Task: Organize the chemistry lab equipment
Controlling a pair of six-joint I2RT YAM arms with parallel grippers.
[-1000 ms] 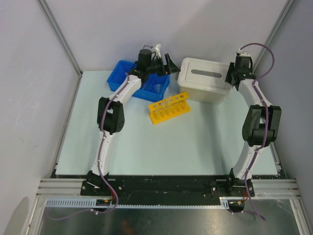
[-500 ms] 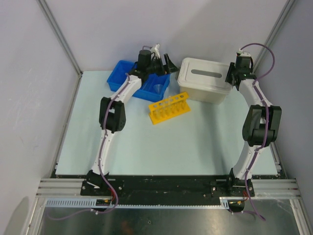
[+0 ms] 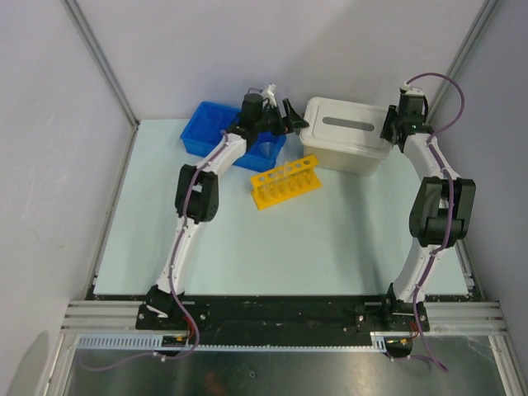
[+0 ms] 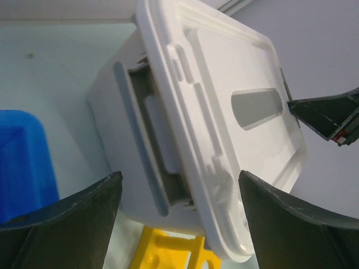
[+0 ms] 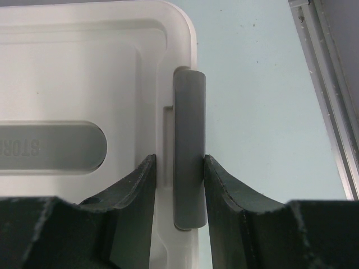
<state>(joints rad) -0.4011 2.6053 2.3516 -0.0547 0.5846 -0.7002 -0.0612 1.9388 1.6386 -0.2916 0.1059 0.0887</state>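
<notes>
Evidently the white-lidded tub (image 3: 330,157) is being unlatched: right jaws clamp its grey latch (image 5: 189,112) at frame upper right; left jaws, wide open, must close on the opposite latch (image 4: 140,140).

A pale green table (image 3: 330,239) is carrying three items near its far edge: a blue plastic divided bin (image 3: 200,125) sitting left, a beige plastic tub with a white lid (image 3: 342,161) sitting right, and a yellow holed test-tube rack (image 3: 285,183) lying slantwise just in front of both

Bin (image 3: 202,132) left of tub (image 3: 346,155), rack (image 3: 285,183) before both.
</notes>
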